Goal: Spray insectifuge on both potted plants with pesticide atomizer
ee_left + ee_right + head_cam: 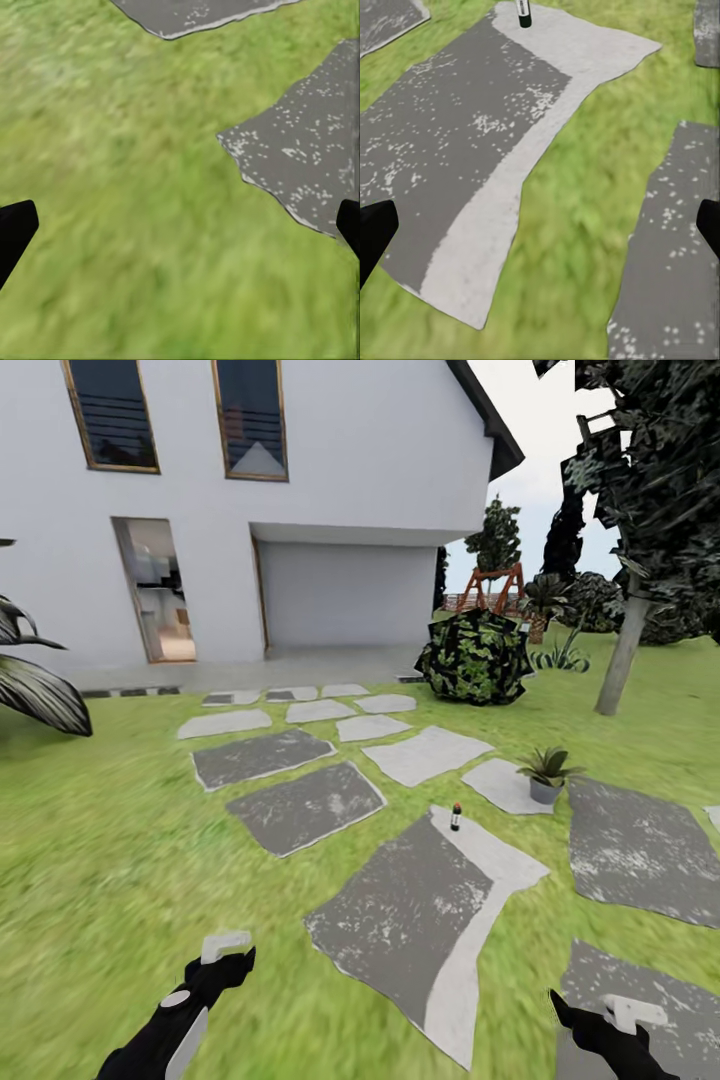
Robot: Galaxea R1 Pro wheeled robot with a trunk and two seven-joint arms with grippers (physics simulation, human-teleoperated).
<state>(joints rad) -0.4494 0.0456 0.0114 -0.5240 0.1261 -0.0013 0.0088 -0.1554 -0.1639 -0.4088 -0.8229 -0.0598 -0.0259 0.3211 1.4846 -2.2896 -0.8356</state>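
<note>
The pesticide atomizer [456, 817] stands upright on the far end of a large grey stepping stone [400, 920] in the garden lawn; the right wrist view catches its lower body [523, 13] on the same stone [472, 142]. One potted plant [546, 772], a green rosette in a grey pot, sits on a pale stone just right of and beyond the bottle. My left gripper [232, 957] [180, 229] hangs open over grass. My right gripper [595, 1008] [540, 229] is open too, low over grass between two stones, well short of the bottle.
Grey stepping stones [305, 807] lead across the lawn to a white house [330, 470] with an open doorway. A dark round shrub [475, 657] stands behind the potted plant. A tree trunk [622, 650] rises at the right. Palm leaves [35, 695] reach in at the left.
</note>
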